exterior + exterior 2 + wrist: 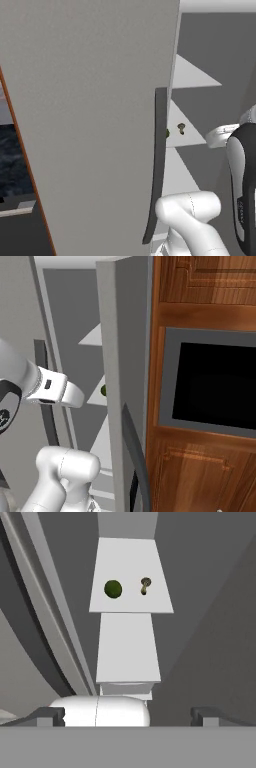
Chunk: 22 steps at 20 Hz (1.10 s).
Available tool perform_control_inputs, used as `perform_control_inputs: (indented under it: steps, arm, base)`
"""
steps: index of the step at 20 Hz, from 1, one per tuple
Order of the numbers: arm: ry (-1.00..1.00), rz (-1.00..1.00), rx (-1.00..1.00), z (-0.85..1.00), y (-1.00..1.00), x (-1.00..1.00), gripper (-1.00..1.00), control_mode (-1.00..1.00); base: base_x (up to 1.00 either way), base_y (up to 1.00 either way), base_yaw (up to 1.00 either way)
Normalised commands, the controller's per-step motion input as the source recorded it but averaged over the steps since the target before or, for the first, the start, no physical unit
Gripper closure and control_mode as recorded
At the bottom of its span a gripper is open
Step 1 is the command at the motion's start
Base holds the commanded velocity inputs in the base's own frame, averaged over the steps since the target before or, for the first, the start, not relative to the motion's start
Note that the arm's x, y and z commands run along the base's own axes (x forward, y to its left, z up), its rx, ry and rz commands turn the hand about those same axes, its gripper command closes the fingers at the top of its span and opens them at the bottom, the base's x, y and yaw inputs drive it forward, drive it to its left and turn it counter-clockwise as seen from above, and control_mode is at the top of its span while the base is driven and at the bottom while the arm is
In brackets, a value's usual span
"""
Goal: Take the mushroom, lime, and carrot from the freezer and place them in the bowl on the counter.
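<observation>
**Lime and mushroom on a freezer shelf, gripper wide apart**

The freezer stands with its grey door swung open, showing white inner shelves. On one shelf lie two things, side by side but apart: the lime, a small round dark-green fruit, and the mushroom, a tiny brownish lump with a pale stem. The shelf below them is bare. The gripper points into the compartment, well short of that shelf, its two dark fingertips spread wide with nothing between them.
</observation>
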Motion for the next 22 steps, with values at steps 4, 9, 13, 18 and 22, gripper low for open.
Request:
perform_control_inputs:
  steps: [4,9,13,18,22]
  arm:
    - [0.0,0.0,0.0,0.0,0.0,0.0,-1.0,1.0]
    - [0.0,0.03,0.07,-0.15,-0.47,0.21,-1.0,-1.0]
    - [0.0,0.0,0.04,-0.34,-0.42,0.23,-1.0,-1.0]
    - [0.0,0.0,0.0,-0.42,-0.12,0.36,-1.0,-1.0]
    - [0.0,0.0,0.0,-0.3,0.0,0.58,-1.0,-1.0]
  base:
    - [0.29,-0.31,0.03]
    - [0.0,0.0,0.0]
    - [0.0,0.0,0.0]
    - [0.0,0.0,0.0]
    - [0.0,0.0,0.0]
